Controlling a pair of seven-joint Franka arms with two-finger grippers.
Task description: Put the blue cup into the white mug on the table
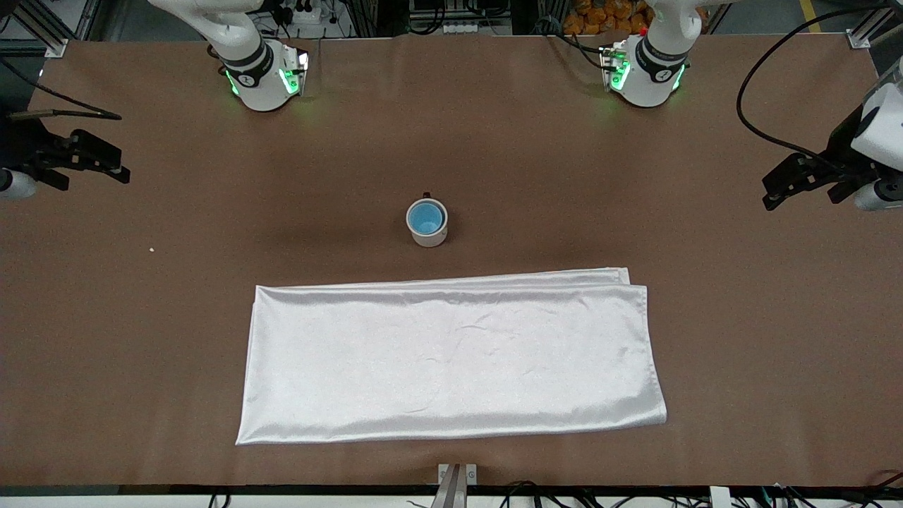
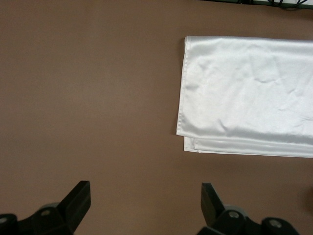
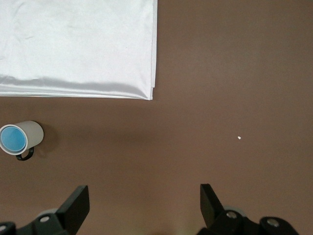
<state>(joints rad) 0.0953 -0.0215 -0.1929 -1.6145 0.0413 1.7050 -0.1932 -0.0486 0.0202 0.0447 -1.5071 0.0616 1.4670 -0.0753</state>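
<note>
Bright blue showed inside the white mug: the blue cup sat nested in it, its rim just within the mug's rim. The mug stood upright on the brown table near the middle, its dark handle pointing to about twelve o'clock in the front view. At six o'clock from the mug, nearer the front camera and close but not touching, lay a folded white satin cloth, spread flat. A tiny pale speck lay on the table toward the right arm's end. The right gripper hung over that end at about nine o'clock from the mug, jaws spread and empty. The left gripper waited over the left arm's end at three o'clock, jaws likewise released, grasping nothing.
</note>
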